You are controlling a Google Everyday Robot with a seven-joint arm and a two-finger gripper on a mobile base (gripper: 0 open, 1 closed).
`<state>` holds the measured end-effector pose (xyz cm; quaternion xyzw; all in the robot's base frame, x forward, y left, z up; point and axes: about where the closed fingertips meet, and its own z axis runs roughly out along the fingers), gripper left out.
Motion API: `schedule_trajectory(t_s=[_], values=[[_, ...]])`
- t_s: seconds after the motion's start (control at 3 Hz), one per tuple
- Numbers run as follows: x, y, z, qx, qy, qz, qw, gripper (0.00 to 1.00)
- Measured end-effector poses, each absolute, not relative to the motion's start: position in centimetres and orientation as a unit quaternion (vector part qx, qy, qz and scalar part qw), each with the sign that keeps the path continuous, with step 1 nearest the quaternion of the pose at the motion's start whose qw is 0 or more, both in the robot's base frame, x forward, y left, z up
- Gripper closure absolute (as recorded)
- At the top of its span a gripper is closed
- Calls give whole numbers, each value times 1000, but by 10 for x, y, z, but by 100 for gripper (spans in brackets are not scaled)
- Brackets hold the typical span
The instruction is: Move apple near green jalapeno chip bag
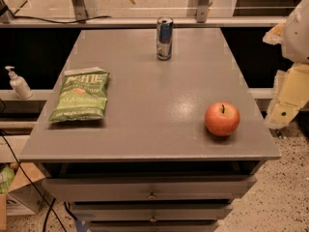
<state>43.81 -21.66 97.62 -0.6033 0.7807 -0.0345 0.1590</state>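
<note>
Grey drawer cabinet [159, 91]: its top carries all three items | my gripper [288, 98]: off the top's right edge, beyond the apple; open or closed, I cannot tell | green jalapeno chip bag [80, 96]: flat, left side | apple [222, 119]: front right, stem up, well apart from bag | drink can [164, 38]: upright, rear centre

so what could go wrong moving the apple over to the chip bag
The apple is round and sits near the table's front right corner; a nudge from the claw, beside the right edge, could roll it off. The chip bag lies near the left edge; an overshoot could push it off.
</note>
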Motion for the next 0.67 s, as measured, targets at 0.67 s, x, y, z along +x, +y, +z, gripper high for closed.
schedule_trajectory(t_s=[0.67], values=[[439,-215,976,-601,780,-33,168,0]])
